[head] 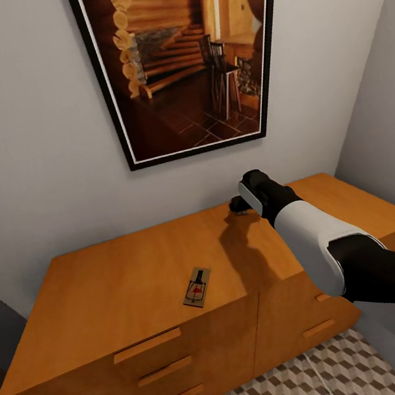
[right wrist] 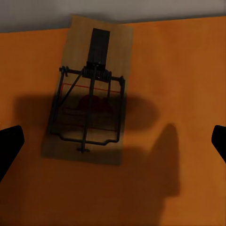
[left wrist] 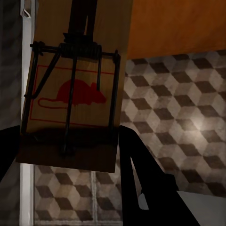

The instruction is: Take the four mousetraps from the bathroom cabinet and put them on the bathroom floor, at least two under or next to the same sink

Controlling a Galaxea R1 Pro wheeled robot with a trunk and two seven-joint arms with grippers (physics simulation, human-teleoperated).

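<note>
Left end effector: clenched on a mousetrap, board pinched between the dark fingers, red mouse print and spring bar facing the wrist camera. Bathroom floor with the cube-pattern tiles in the background behind it, orange cabinet side up at the edge.

Head view, left to right: second mousetrap flat on the cabinet top, near the front edge, well apart from the right arm. Right end effector farther back, close to the wall under the framed picture, pointed down at the tabletop.

Right wrist view: third mousetrap flat on the tabletop, far end near the wall. Right end effector released, fingertips spread wide at either side, not touching. Trap lies just forward of the midpoint between the tips (not yet straddled). Long axis runs roughly along the camera's line of sight, slightly tilted, so the fingers would close across the short width. Likely next: small advance toward the wall, descend, close. Right arm clearly the nearer one; left already loaded.
</note>
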